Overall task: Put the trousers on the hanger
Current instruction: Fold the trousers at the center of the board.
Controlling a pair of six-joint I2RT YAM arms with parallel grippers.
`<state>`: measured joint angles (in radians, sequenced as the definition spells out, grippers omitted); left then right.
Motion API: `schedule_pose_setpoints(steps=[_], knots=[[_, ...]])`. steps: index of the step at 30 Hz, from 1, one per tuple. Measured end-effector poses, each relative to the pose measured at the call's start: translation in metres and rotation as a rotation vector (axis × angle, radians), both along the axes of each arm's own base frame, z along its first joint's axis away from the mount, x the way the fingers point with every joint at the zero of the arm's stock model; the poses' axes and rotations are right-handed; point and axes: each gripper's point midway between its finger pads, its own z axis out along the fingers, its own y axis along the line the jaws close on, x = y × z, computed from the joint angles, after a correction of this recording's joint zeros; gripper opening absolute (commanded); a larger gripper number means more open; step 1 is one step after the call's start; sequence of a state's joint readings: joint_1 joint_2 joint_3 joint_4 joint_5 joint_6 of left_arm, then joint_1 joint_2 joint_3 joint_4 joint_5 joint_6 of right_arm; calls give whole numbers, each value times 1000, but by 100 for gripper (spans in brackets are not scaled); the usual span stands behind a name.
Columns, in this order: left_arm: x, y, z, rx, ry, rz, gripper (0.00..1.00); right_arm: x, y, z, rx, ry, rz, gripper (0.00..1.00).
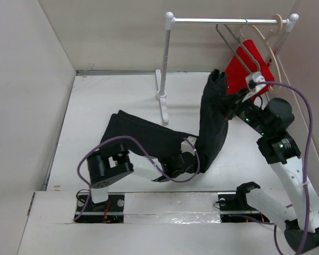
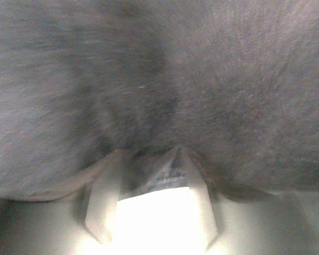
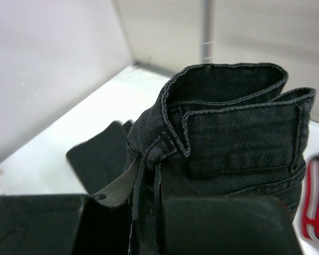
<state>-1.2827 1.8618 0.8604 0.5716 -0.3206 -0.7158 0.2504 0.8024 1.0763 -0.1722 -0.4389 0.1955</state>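
Black denim made up the one pair of trousers (image 1: pixel 149 138), the largest thing on the white table (image 1: pixel 111 95). One leg end lay flat toward the left. The cloth ran right along the table, then rose steeply to the waistband, held up in the air on the right, just in front of and below the rail.

One white clothes rack (image 1: pixel 164 69) stood at the far side, its metal rail (image 1: pixel 228 21) running right. Two hangers hung at the rail's right end. One was the hanger (image 1: pixel 238 48) of thin grey metal, bare and tilted. One was a cream hanger (image 1: pixel 269 38), with one pair of red shorts (image 1: pixel 244 69) hanging there. The trousers and the grey hanger were close, but whether they touched could not be told.

Two arms were at work. The left arm lay low and folded, its forearm reaching right along the table to the bend where the trousers began to rise. The left gripper (image 2: pixel 149 159) met the cloth there; its pale fingers (image 2: pixel 103 202) stood narrowly spaced with the dark fabric lying against the tips, not pinched. The right arm rose from the near right corner, elbow bent, its wrist angled left and far toward the rack. The right gripper (image 3: pixel 147 180) had its black fingers nearly together, clamped on the waistband edge beside a belt loop, with the waistband upright above it.
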Motion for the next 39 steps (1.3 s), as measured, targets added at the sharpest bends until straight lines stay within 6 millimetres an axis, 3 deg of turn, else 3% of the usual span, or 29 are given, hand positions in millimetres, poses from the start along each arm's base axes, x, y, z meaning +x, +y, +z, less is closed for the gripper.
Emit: schedule_pose_setpoints(steps=[2,4,8,11,17,20,22,23,27,29,30,33,36,39], knots=[[0,18,11,4,-11,5,60,3,22,-5,-23,13,47,0],[4,42,32,-10,-33,35,59,4,43,-11,-51,23,77,0],[14,85,101,-130,-113,125,56,13,75,-26,-111,48,98,0],[13,123,156,-247,-170,193,54,31,92,-33,-137,62,93,0],[12,212,233,-433,-254,367,52,66,135,-46,-163,92,106,0],[10,254,256,-478,-284,458,51,77,173,-44,-165,86,147,0],[11,274,262,-474,-299,507,48,79,207,-44,-168,78,194,0],[9,288,275,-504,-310,534,48,80,225,-44,-164,68,220,0],[10,321,289,-493,-334,625,47,79,301,-67,-171,65,337,1],[11,333,293,-491,-343,661,47,78,339,-95,-190,82,390,13],[11,338,294,-489,-346,676,47,76,356,-113,-202,96,417,45],[12,348,292,-479,-348,719,48,64,396,-179,-263,174,492,91],[13,353,286,-468,-340,749,48,48,406,-233,-325,253,547,97],[15,355,282,-467,-336,771,48,39,386,-253,-350,304,558,91]])
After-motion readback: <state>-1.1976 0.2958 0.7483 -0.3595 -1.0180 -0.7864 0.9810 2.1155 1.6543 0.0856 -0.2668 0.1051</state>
